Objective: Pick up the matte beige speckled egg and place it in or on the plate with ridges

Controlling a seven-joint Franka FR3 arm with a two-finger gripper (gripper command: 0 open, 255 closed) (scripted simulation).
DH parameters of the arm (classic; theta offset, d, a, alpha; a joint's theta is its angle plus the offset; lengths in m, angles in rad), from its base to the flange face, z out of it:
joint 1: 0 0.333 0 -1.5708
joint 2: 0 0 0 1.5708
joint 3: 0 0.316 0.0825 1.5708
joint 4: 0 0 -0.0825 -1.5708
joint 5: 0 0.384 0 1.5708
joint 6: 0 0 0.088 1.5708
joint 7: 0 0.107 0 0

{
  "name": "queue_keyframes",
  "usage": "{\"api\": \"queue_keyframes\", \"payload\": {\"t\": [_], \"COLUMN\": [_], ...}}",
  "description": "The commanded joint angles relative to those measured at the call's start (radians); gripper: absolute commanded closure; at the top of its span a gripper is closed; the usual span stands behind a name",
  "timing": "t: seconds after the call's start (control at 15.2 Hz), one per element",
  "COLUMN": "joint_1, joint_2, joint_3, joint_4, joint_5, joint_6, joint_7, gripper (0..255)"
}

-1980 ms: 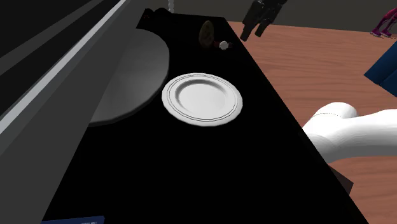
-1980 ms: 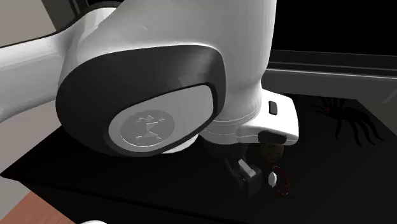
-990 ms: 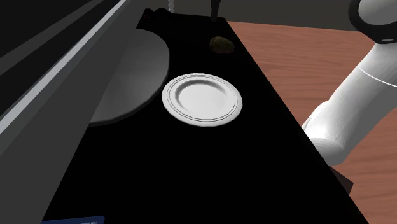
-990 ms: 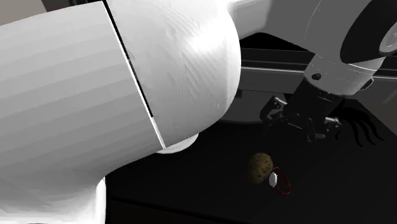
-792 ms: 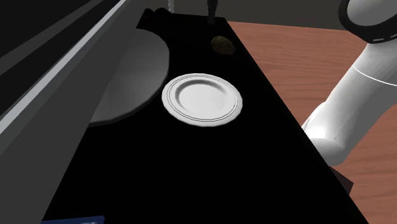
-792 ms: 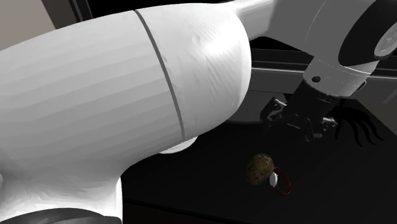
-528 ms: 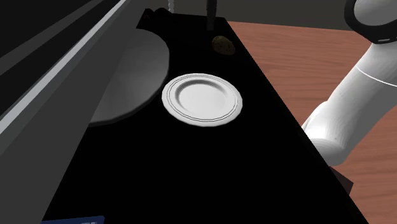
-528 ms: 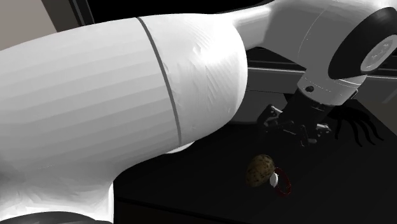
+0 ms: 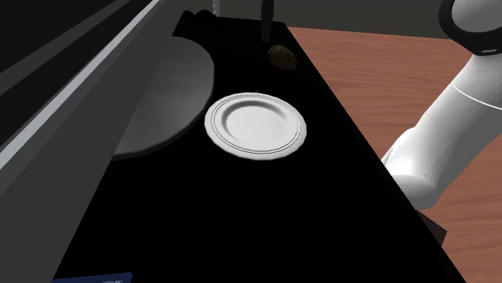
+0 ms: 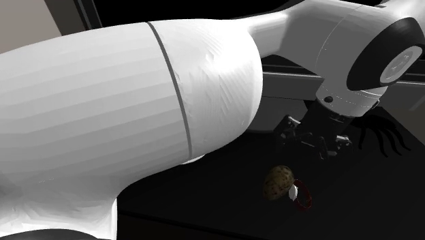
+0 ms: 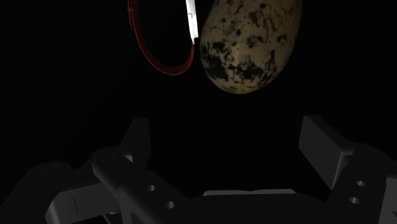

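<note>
The gripper hangs wide open over the black surface, near the speckled egg, which lies at 1 o'clock of the ridged plate in the shoulder view, just beside a red ring.

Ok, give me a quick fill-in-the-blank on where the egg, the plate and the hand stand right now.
1. The beige speckled egg lies on the black table beside a ____ ring with a white piece.
2. The round white ridged plate holds ____.
3. The black two-finger hand near the egg is ____, not shut.

Missing words: red; nothing; open.
</note>
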Motion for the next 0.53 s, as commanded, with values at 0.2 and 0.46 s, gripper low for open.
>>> {"api": "queue_keyframes", "payload": {"t": [0.2, 0.46], "joint_1": [0.000, 0.000], "joint_2": [0.000, 0.000], "joint_3": [0.000, 0.000], "joint_4": [0.000, 0.000], "joint_5": [0.000, 0.000], "joint_6": [0.000, 0.000], "joint_7": [0.000, 0.000], "gripper": [255, 255]}}
